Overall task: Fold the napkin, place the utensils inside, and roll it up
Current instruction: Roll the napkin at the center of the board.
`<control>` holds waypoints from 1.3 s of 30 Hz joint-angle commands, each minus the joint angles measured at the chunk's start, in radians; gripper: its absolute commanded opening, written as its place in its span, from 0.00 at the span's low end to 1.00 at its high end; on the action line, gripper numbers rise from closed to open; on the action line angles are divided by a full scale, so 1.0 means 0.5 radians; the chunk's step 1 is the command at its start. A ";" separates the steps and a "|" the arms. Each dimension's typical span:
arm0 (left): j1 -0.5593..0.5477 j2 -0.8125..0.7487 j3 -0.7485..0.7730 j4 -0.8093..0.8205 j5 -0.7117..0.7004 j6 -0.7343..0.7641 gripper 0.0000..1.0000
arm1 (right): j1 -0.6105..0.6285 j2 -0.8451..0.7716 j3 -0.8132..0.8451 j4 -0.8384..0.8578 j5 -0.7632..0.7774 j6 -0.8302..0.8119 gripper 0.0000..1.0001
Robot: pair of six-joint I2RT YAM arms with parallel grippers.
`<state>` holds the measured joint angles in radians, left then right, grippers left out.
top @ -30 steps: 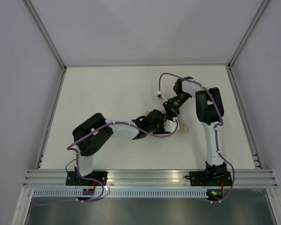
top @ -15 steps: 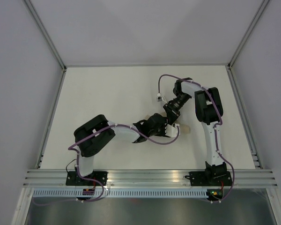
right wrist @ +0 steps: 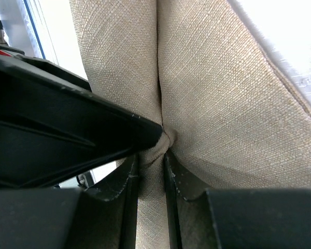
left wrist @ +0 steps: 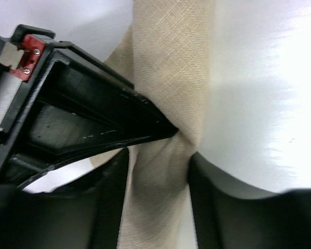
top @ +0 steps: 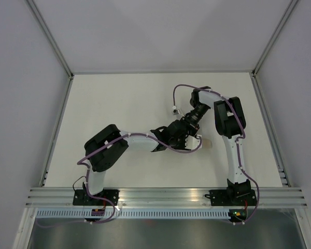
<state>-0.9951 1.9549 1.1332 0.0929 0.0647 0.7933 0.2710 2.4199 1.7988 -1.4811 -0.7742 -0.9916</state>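
Compared with a second ago, the left gripper (top: 191,140) has barely moved over the white table (top: 119,104), and it still sits close beside the right gripper (top: 186,127). The right arm itself has hardly shifted. The two grippers meet a little right of the table centre, well apart from every edge.

The large plain beige-tan woven napkin (top: 208,141) lies there on the table, bunched into a narrow bundle. From above almost all of it is hidden under the grippers; only a small tan end shows just to their right.

In the left wrist view the napkin (left wrist: 168,62) runs as one long strip from the top of the picture down between the left fingers (left wrist: 111,207). The cloth fills the gap and touches both inner sides, but I cannot tell if these fingers really press on it or only stand around it. The black tip of the right gripper comes in from the left and touches the strip just above them – the cloth narrows at that spot.

In the right wrist view the right fingers (right wrist: 238,223) are closed on a thin fold of the napkin (right wrist: 223,93), and creases run together toward the pinched place. A black finger of the left gripper reaches in from the left and ends just beside this pinch – almost touching it.
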 commanded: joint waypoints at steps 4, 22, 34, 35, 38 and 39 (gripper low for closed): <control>0.060 0.103 0.139 -0.275 0.312 -0.255 0.42 | 0.041 0.106 -0.036 0.222 0.346 -0.149 0.11; 0.103 0.269 0.246 -0.597 0.665 -0.605 0.02 | -0.063 -0.329 -0.137 0.452 0.134 0.112 0.55; 0.229 0.345 0.335 -0.793 1.045 -0.871 0.02 | -0.496 -0.918 -0.568 1.132 -0.157 0.630 0.53; 0.244 0.358 0.372 -0.821 1.079 -0.884 0.02 | -0.533 -0.977 -0.630 1.191 -0.163 0.639 0.53; 0.312 0.434 0.467 -0.958 1.239 -0.936 0.02 | -0.640 -1.274 -0.931 1.360 -0.209 0.551 0.53; 0.330 0.462 0.488 -0.992 1.266 -0.948 0.02 | -0.646 -1.472 -1.029 1.470 -0.191 0.511 0.53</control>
<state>-0.8474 2.0953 1.3697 -0.1921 0.5781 0.4030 -0.0410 1.8732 1.3884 -0.9096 -0.8143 -0.7204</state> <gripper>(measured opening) 0.321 0.531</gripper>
